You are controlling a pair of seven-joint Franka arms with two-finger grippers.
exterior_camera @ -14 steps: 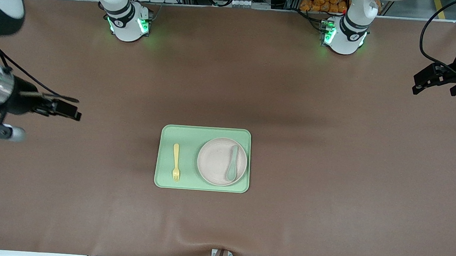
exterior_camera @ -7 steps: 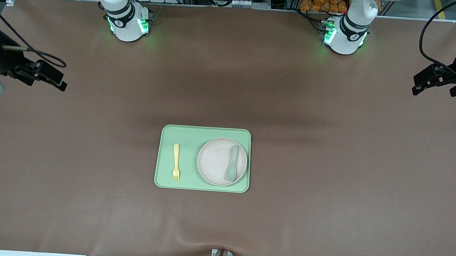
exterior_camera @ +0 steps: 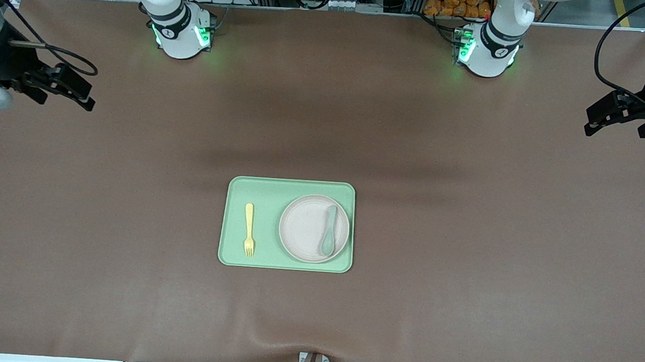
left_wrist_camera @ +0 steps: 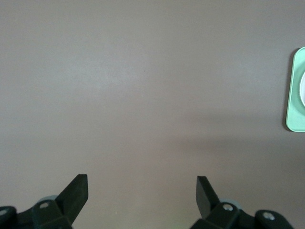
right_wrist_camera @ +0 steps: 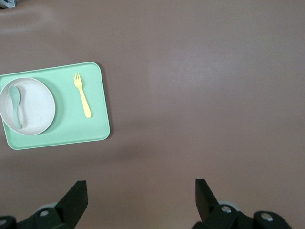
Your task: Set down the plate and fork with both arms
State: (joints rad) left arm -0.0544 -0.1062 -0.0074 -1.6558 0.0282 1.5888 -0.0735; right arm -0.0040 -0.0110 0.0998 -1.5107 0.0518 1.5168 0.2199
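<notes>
End effectors wide; plate (off-white)

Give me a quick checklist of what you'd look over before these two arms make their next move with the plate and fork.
1. Plate flat on the green tray: ok.
2. Plate free of other items: not ok, a grey-green spoon lies in it.
3. Fork lying apart from the plate on the tray, with room to grasp: ok.
4. Left gripper open and holding nothing, up over the left arm's end of the table: ok.
5. Right gripper open and holding nothing, up over the right arm's end of the table: ok.
6. Bare brown table around the tray for setting things down: ok.
</notes>
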